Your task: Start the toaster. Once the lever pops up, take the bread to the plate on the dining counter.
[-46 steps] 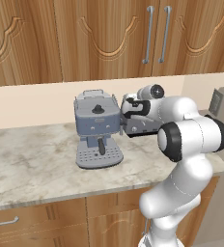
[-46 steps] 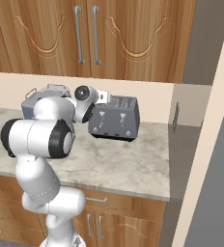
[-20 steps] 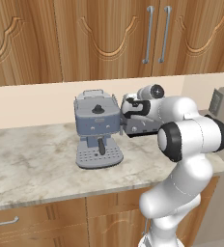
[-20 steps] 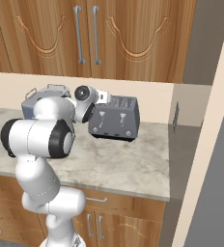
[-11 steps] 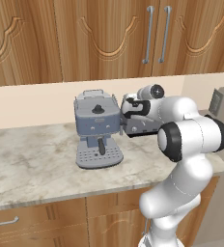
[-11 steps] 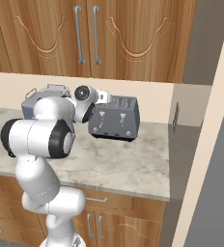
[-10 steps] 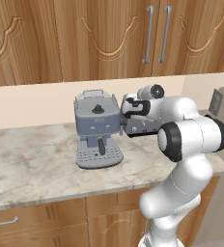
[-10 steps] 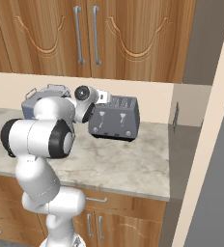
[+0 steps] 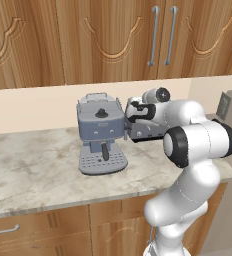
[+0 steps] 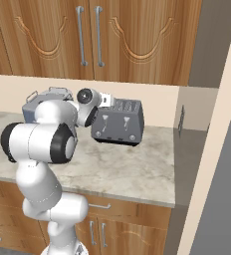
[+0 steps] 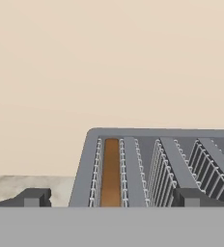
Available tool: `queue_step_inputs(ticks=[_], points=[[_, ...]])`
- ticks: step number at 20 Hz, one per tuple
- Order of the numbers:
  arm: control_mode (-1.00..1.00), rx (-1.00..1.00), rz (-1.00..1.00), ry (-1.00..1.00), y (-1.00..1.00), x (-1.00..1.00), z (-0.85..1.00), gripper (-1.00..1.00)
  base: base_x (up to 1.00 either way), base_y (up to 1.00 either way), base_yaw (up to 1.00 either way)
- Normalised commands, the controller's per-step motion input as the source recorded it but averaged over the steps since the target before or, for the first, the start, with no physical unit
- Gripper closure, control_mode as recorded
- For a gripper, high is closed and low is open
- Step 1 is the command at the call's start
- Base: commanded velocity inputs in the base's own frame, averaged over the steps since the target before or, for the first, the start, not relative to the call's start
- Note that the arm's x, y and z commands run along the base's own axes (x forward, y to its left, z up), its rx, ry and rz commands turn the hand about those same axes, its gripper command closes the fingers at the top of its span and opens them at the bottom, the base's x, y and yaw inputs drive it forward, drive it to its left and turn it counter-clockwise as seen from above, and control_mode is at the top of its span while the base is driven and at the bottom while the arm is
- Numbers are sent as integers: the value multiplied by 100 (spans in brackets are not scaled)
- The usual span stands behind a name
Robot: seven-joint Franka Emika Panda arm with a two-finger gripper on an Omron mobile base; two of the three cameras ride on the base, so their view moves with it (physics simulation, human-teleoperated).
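Toaster (image 10: 118, 123) with bread (image 11: 110, 172) in its slot, pincer (image 11: 109, 197) poised over the top.

The grey toaster stands on the marble table (image 10: 122, 172) against the beige back wall, just beside the blue-grey espresso machine (image 9: 101, 132) and under the wooden wall cabinets (image 10: 102, 37). In the hand view the pincer's two dark tips stand spread to their widest, one over the table past the toaster's end wall, the other over the middle slots, and they grip nothing. The brown bread slice sits upright in the toaster's end slot, between its wire guides, below the toaster's rim. Seen from the right base view, the white arm's hand reaches the toaster's upper corner nearest the espresso machine.
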Motion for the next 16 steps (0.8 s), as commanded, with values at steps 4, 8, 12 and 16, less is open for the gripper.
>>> queue_step_inputs(ticks=[4,8,12,16], points=[[-100,0,0,0,0,0,0,-100,0,0,0],[-100,0,0,0,0,0,0,-100,0,0,0],[-100,0,0,0,0,0,0,-100,0,0,0],[-100,0,0,0,0,0,0,-100,0,0,0]])
